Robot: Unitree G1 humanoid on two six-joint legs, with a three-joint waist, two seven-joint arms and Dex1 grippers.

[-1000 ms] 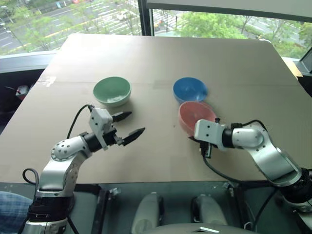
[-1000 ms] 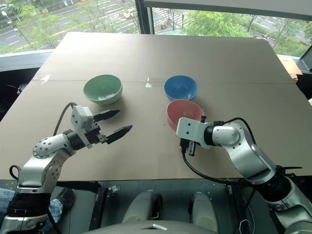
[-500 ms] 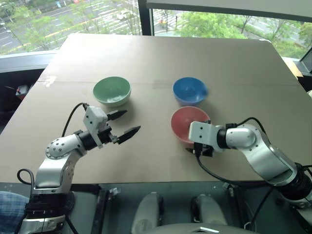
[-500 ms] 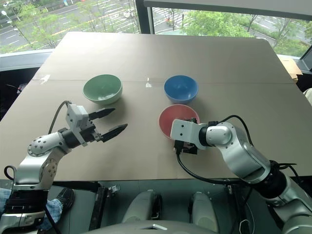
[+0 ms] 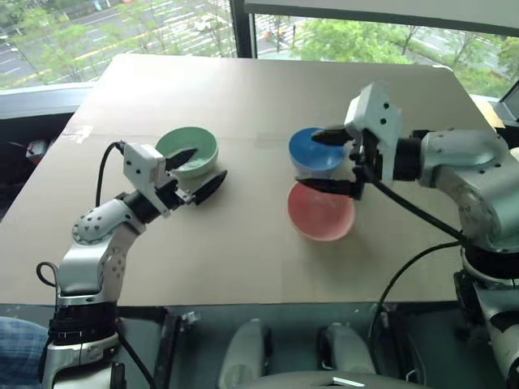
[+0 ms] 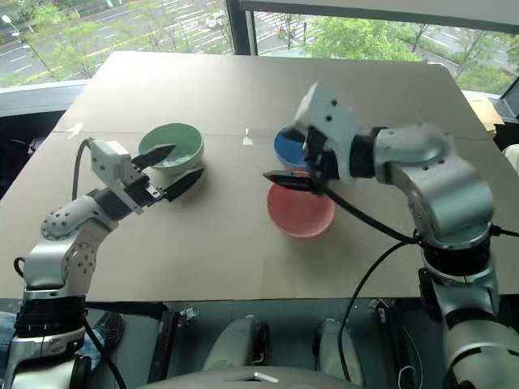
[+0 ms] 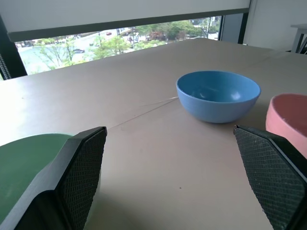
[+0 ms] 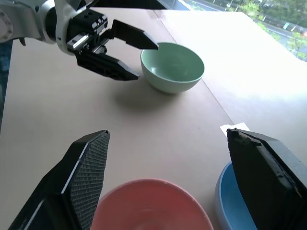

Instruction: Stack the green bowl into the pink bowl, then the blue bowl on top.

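Left gripper (image 5: 197,172) open, empty, green bowl (image 5: 187,151) just beyond its fingertips, possibly touching. Right gripper (image 5: 331,161) released, above pink bowl (image 5: 321,211), blue bowl (image 5: 315,151) beside.

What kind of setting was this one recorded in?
Probably an upper-floor lab or office: a large cardboard-covered table stands against tall windows that look down on trees and a street. Three plastic bowls sit on it as props.

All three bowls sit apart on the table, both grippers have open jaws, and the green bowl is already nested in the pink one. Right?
Not quite. The green bowl is not nested: in the left eye view it sits alone on the table by the left gripper, away from the pink bowl. The blue bowl stands separate, and the right gripper also has open jaws.
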